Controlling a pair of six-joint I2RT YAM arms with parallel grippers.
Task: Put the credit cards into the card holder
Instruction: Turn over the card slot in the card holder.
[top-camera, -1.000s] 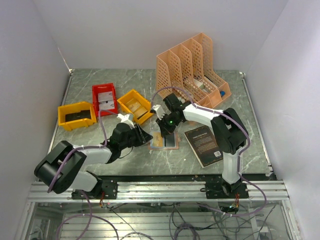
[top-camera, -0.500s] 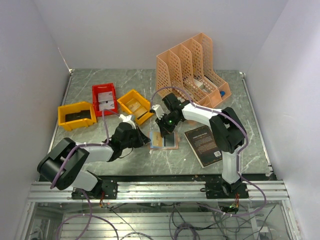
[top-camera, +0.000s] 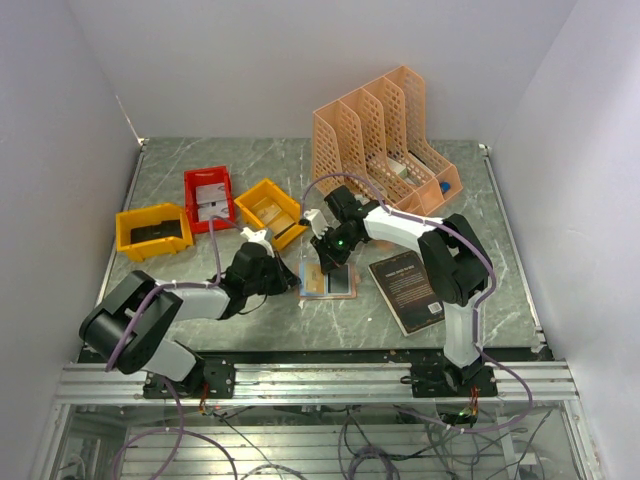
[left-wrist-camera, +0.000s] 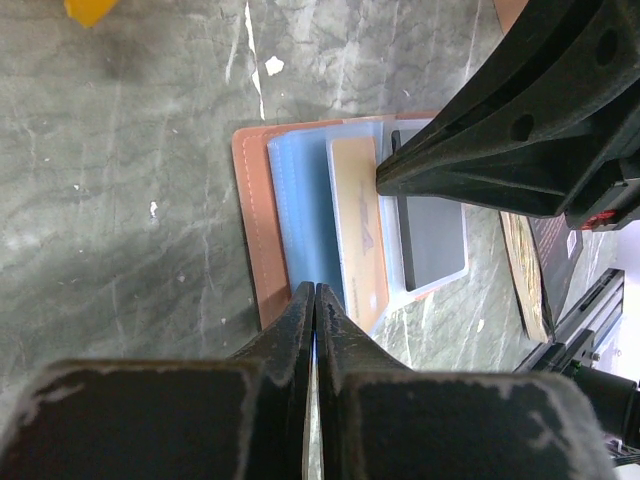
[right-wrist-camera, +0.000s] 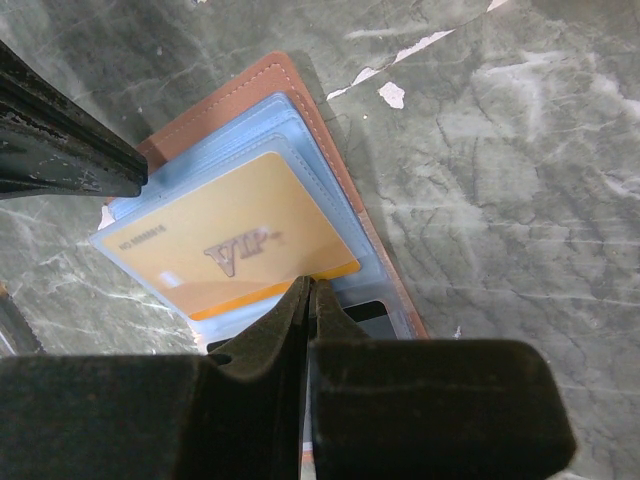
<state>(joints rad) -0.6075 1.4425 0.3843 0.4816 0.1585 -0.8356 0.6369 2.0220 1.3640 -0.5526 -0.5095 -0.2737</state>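
Note:
The salmon-pink card holder (top-camera: 338, 286) lies open on the table, its pale blue inner sleeves (left-wrist-camera: 300, 220) facing up. A tan "VIP" credit card (right-wrist-camera: 220, 245) sits mostly inside a blue sleeve, with its orange edge sticking out. It also shows in the left wrist view (left-wrist-camera: 360, 240). My right gripper (right-wrist-camera: 308, 285) is shut, its tip against that protruding card edge. My left gripper (left-wrist-camera: 315, 290) is shut, its tip on the holder's left half near the salmon border (left-wrist-camera: 250, 220). In the top view the left gripper (top-camera: 293, 280) is at the holder's left edge and the right gripper (top-camera: 327, 262) is over its middle.
A black book (top-camera: 407, 290) lies just right of the holder. A peach lattice file organizer (top-camera: 385, 140) stands at the back right. A red bin (top-camera: 208, 197) and two yellow bins (top-camera: 270, 210) (top-camera: 153, 230) sit at the left.
My left gripper has closed at the holder's left edge. The right gripper has stayed over the holder.

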